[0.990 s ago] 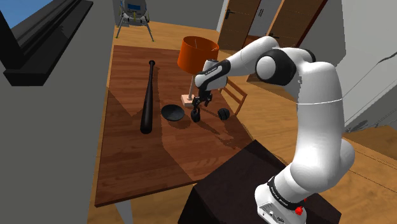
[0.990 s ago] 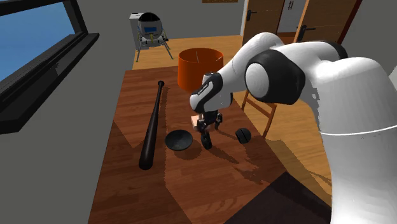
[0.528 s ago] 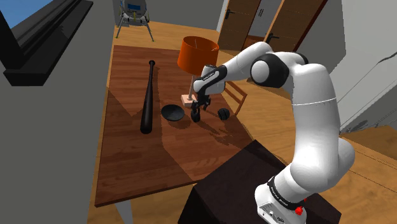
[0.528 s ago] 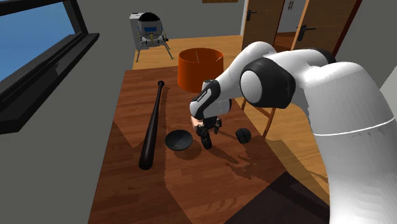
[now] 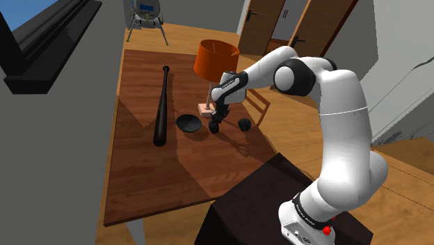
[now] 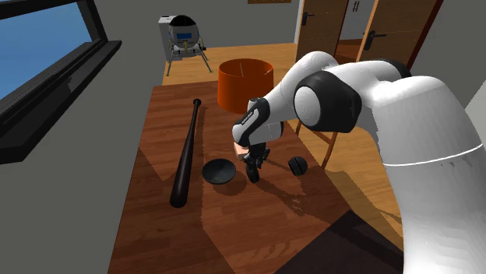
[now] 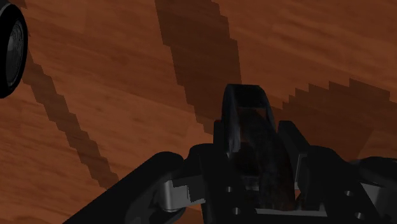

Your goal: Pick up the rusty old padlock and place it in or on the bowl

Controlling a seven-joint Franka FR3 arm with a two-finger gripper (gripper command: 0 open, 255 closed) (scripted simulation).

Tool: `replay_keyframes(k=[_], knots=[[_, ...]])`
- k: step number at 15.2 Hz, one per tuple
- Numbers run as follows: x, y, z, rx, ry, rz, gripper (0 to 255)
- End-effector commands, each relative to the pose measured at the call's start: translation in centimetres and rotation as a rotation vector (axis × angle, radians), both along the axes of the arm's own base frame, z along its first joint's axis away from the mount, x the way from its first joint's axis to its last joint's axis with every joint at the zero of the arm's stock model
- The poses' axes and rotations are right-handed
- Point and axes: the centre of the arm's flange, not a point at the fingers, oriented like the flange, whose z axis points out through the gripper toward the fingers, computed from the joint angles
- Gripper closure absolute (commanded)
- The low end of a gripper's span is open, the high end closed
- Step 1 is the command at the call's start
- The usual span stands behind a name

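The padlock [image 7: 257, 159] is a dark, brownish lock with a black shackle, standing upright on the wooden table [image 5: 153, 174]. My gripper [image 7: 254, 133] is shut on it, and the two black fingers clasp its body from both sides. From the shoulder view the gripper [image 5: 215, 122] points down at the padlock [image 5: 215, 129], just to the right of the dark shallow bowl [image 5: 188, 124]. The second exterior view has the gripper [image 6: 252, 165] low over the padlock [image 6: 253, 173], with the bowl [image 6: 219, 171] to its left. A small dark round object also appears in the wrist view.
A black baseball bat [image 5: 161, 108] lies beyond the bowl toward the shoulder view's left. An orange-shaded lamp [image 5: 215, 61] stands just behind the gripper. A small dark round object [image 5: 244, 125] sits to the padlock's right. A wooden chair [image 6: 319, 136] stands at the table's edge.
The hand sank slightly onto the padlock, and the fingers, wide apart before, have come together around it. The bowl, bat and lamp have not moved.
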Motion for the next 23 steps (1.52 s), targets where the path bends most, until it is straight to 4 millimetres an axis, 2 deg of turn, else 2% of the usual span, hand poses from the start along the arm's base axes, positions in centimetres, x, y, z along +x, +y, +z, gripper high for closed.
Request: replay_keyframes(k=[1, 8, 23], knots=[[0.0, 0.0, 0.0, 0.000, 0.000, 0.000, 255], [0.0, 0.0, 0.0, 0.000, 0.000, 0.000, 255], [0.0, 0.0, 7.9, 0.000, 0.000, 0.000, 255]])
